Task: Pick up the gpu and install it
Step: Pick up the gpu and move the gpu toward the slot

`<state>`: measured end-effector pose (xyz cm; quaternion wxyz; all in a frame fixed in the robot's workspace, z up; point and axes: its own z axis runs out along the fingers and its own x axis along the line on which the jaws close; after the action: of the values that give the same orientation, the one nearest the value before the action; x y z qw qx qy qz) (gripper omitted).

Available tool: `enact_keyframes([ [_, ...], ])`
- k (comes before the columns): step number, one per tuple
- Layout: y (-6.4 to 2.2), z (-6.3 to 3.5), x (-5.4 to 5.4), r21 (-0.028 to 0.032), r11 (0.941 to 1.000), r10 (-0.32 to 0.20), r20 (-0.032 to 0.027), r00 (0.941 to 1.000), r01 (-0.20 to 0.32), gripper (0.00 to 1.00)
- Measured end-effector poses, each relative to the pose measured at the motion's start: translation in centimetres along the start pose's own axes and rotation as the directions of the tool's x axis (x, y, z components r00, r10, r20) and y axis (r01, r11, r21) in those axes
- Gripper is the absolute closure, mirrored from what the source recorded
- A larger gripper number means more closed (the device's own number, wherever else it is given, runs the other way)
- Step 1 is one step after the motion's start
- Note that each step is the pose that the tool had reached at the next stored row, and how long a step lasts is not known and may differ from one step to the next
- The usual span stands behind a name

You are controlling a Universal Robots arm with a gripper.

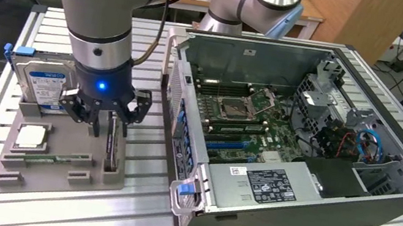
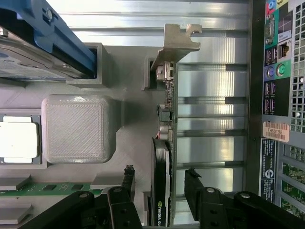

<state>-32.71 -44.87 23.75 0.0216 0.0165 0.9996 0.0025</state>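
The gripper (image 1: 109, 126) hangs over the grey holder tray (image 1: 40, 181). Its fingers (image 2: 127, 183) stand apart on either side of the gpu (image 2: 167, 109) (upright on edge in its slot), with a gap on each side. The slot runs along the tray's edge toward the exterior view's right, nearest the open computer case (image 1: 353, 196).

On the gpu's (image 2: 161, 191) black cooler you can read part of a white NVIDIA logo. A pale orange sticker (image 2: 275, 131) on the computer case's (image 2: 279, 157) rear panel carries a barcode and a code that looks like FH69T92. In the exterior view, at nine o'clock from the case, the hard drive's (image 1: 45, 82) blue label has print you cannot read. The same goes for the power supply's black label (image 1: 268, 184).
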Motion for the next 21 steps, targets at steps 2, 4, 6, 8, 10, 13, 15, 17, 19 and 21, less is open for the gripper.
enact_keyframes([
  [2, 0.0, 0.12, 0.0, -0.0001, 1.0, 0.0, 0.0008, 1.0, 0.0, 0.46],
  [4, 0.0, 0.11, 0.01, 0.0002, 1.0, 0.0, 0.0007, 1.0, 0.0, 0.46],
  [6, 0.0, 0.11, 0.01, 0.0003, 1.0, 0.0, 0.0007, 1.0, 0.0, 0.46],
  [8, 0.0, 0.11, 0.01, 0.0003, 1.0, 0.0, 0.0007, 1.0, 0.0, 0.46],
  [10, 0.0, 0.11, 0.01, 0.0003, 1.0, 0.0, 0.0007, 1.0, 0.0, 0.46],
  [13, 0.0, 0.11, 0.01, 0.0003, 1.0, 0.0, 0.0007, 1.0, 0.0, 0.54],
  [15, 0.0, 0.11, 0.01, 0.0003, 1.0, 0.0, 0.0007, 1.0, 0.0, 0.65],
  [17, 0.0, 0.1, 0.01, 0.0004, 1.0, 0.0, 0.0007, 1.0, 0.0, 0.71],
  [19, 0.0, 0.11, 0.01, 0.0003, 1.0, 0.0, 0.0006, 1.0, 0.0, 0.74],
  [21, 0.0, 0.11, 0.01, 0.0003, 1.0, 0.0, 0.0007, 1.0, 0.0, 0.74],
])
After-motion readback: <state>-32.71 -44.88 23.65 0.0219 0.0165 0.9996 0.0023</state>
